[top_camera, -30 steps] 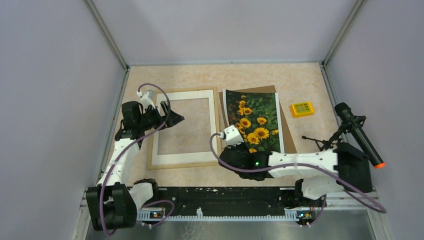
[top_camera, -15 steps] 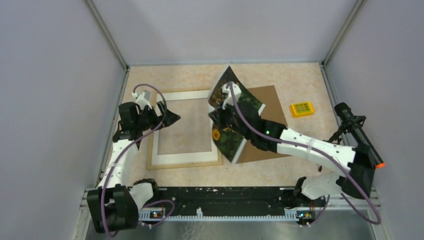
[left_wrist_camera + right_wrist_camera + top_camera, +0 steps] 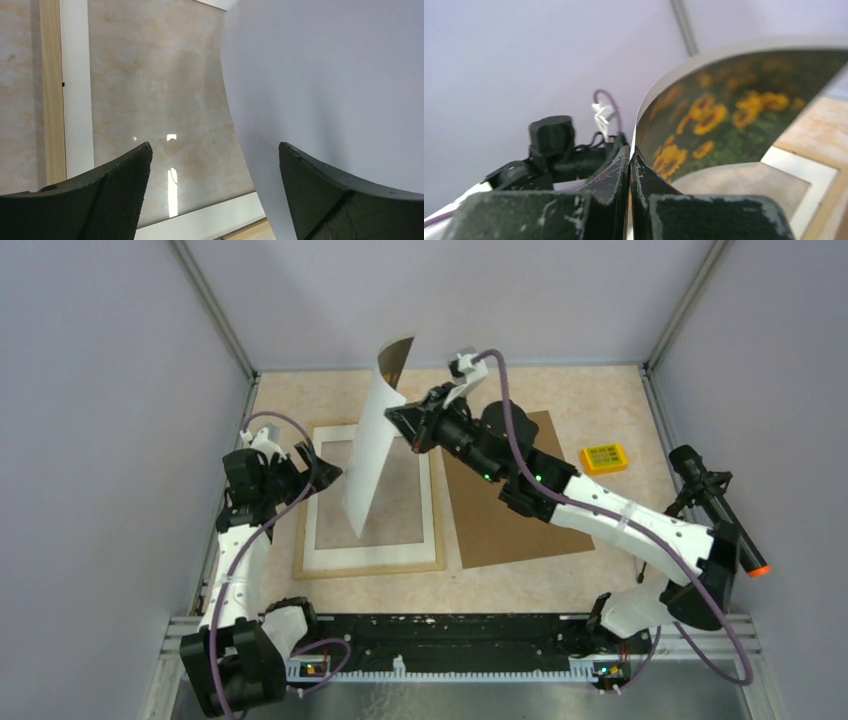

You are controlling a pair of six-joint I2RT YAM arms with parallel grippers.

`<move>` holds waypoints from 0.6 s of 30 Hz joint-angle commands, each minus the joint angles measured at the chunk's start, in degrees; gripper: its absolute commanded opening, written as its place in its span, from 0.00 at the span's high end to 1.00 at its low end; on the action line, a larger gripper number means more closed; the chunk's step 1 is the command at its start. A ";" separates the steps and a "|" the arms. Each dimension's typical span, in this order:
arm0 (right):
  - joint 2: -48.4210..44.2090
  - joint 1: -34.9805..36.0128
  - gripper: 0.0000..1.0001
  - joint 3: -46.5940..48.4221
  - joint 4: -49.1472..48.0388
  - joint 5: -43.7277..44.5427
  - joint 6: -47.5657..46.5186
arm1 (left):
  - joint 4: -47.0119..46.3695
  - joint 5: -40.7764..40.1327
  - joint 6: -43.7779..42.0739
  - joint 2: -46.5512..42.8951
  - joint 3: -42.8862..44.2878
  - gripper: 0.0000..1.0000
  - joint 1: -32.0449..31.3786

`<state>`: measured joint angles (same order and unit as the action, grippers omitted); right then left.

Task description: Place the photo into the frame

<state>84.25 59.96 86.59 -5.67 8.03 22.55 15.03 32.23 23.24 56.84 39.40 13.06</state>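
i see the frame (image 3: 370, 568) flat on the counter (image 3: 600, 400), left of centre, with a white mat (image 3: 372, 554) inside it. my left jaws hang wide apart over its left side, holding nothing. a brown board (image 3: 510, 520) lies just right of the frame. further up, my right jaws are clamped on the photo (image 3: 372, 455), which stands upright and curled over the frame's opening, white back facing left.
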 commanded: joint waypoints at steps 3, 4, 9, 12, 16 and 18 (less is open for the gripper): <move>-14.23 -4.70 1.00 -22.05 -7.66 11.32 9.51 | -1.52 1.47 0.92 0.16 1.31 0.01 1.29; -15.99 -5.02 1.00 -26.06 -7.84 13.59 11.94 | -1.72 1.71 1.00 0.25 1.30 0.01 1.47; -24.89 -5.37 1.00 -44.89 -9.56 26.34 25.37 | -2.43 2.68 0.94 0.63 0.94 0.01 1.82; -28.59 -5.38 1.00 -52.10 -8.87 31.66 30.25 | -2.67 3.00 0.93 0.78 0.83 0.01 1.81; -27.99 -5.47 1.00 -56.07 -8.99 30.23 31.83 | -3.09 3.37 0.93 1.02 0.65 0.01 1.84; -27.34 -5.38 1.00 -56.57 -7.40 29.36 33.63 | -3.08 3.37 0.84 1.25 0.66 0.01 1.83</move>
<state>57.04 54.83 30.30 -11.07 35.66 50.83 14.57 34.26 24.08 57.78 39.40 14.59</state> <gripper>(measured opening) 0.003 0.987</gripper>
